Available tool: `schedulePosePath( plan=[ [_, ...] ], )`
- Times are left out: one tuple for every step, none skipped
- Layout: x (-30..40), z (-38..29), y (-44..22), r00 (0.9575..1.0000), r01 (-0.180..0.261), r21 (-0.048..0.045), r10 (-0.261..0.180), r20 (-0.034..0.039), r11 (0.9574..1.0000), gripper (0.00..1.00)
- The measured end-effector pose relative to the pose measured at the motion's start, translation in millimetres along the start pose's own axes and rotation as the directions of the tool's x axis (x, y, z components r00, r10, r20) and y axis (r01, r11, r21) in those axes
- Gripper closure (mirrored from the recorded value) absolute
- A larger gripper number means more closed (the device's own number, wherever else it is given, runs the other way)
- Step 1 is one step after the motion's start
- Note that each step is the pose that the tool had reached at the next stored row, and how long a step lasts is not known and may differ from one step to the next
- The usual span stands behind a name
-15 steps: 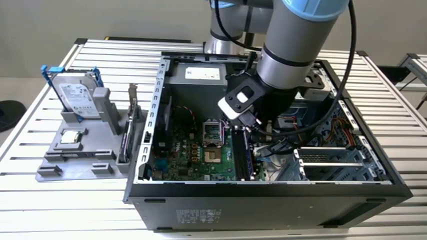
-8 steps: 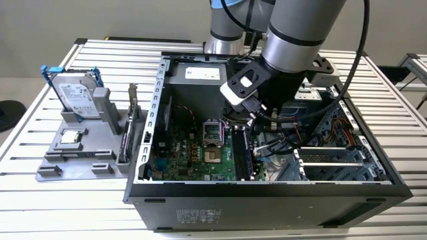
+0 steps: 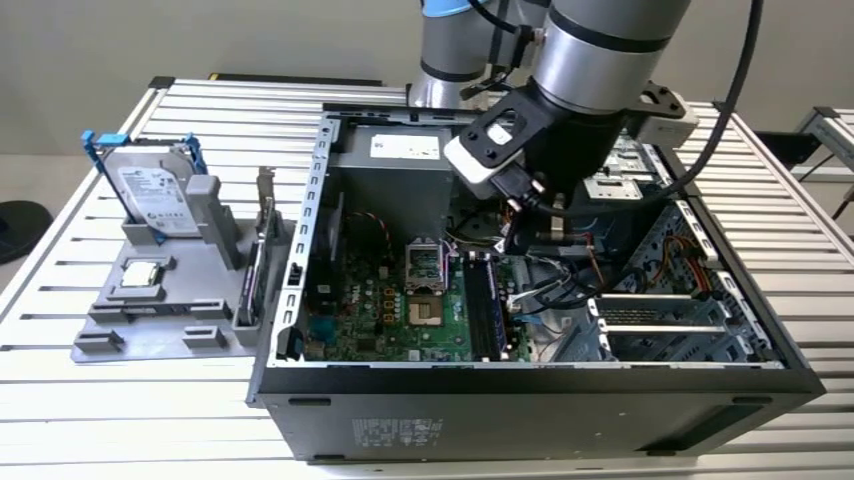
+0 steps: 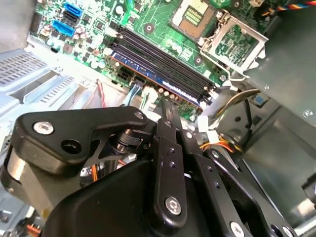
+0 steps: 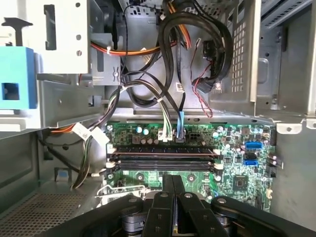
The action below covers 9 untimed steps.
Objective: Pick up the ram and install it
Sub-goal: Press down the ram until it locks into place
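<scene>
Arm: the robot arm (image 3: 587,70) reaches down from above into the open computer case (image 3: 534,390), which lies on its side on a slatted metal table (image 3: 80,420).
Gripper: the gripper (image 4: 168,106) hangs well above the motherboard (image 3: 387,310); in both wrist views its two black fingers (image 5: 173,185) are pressed flat against each other, jaws clenched with nothing between them.
Ram: the ram (image 4: 158,76) sits in one of the long memory slots (image 5: 160,165), a blue-green stick lying along the slot with a pale label near one end; in the first wrist view it shows as the reddish-edged strip (image 5: 163,154) on the cable side of the dark slots. Its top edge looks level with the slot clips; whether those clips are latched I cannot tell.
Gripper to ram: the fingertips are well above the slot bank, clear of the ram, not touching it.
Processor socket: the open metal socket (image 4: 217,24) lies on the board beside the slots.
Cables: a bundle of black, orange and blue cables (image 5: 168,84) hangs just beyond the slots.
Parts stand: a grey holder (image 3: 160,300) at the exterior view's left, beside the case, carries a hard drive (image 3: 150,195) standing upright in a blue frame and a processor chip (image 3: 140,272) lying flat.
</scene>
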<state>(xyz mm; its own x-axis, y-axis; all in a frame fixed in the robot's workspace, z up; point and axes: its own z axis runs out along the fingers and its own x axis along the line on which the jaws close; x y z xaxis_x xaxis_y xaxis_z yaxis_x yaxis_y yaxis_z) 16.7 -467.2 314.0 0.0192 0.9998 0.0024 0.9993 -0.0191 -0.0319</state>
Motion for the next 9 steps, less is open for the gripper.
schedulePosePath(
  plan=[
    [0.0,-1.9,-0.1,1.0,0.0,0.0,0.0,0.0,1.0,1.0],
    [0.0,-4.1,-0.1,1.0,0.0,0.0,0.0,0.0001,1.0,1.0],
    [0.0,-5.9,-0.2,1.0,0.0,0.0,0.0,0.0,1.0,1.0],
    [0.0,-7.8,-0.2,1.0,0.0,0.0,0.0,0.0001,1.0,1.0],
    [0.0,-9.4,-0.3,1.0,0.0,0.0,0.0,0.0,1.0,1.0],
    [0.0,-10.8,-0.3,1.0,0.0,-0.0001,0.0,0.0,1.0,1.0],
    [0.0,-11.9,-0.4,1.0,0.0,0.0,0.0,0.0,1.0,1.0],
    [0.0,-12.7,-0.4,1.0,0.0,0.0,0.0,0.0,1.0,1.0],
    [0.0,-12.7,-0.4,1.0,0.0,0.0,0.0,-0.0001,1.0,1.0]
  ],
)
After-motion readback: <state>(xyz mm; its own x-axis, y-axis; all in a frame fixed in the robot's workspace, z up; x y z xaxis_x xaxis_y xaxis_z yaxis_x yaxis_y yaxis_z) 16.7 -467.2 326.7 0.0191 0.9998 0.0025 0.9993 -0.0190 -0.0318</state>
